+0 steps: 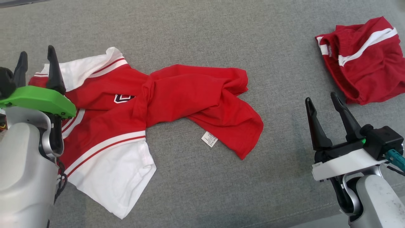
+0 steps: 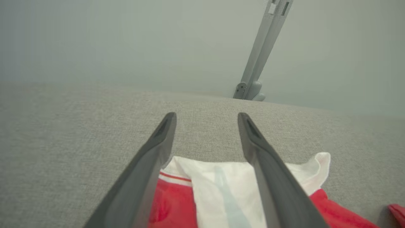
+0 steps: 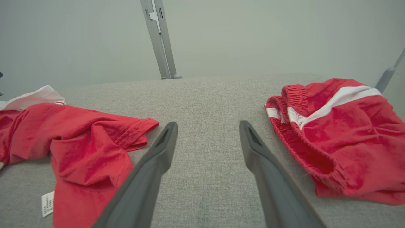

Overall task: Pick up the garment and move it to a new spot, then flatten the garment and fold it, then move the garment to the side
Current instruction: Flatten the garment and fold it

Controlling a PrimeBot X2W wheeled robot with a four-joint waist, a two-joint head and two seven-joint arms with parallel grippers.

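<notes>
The garment, a red shirt with white striped sleeves and a small chest badge, lies crumpled and twisted on the grey fabric surface. Its left part lies under my left gripper, whose fingers stand open above a white sleeve without holding it. My right gripper is open over bare fabric, between the shirt's red hem and the red shorts. A white care label sticks out at the shirt's lower edge.
Red shorts with white stripes lie bunched at the far right, also in the right wrist view. Grey upholstery stretches behind and in front of the shirt. A grey metal post stands beyond the far edge.
</notes>
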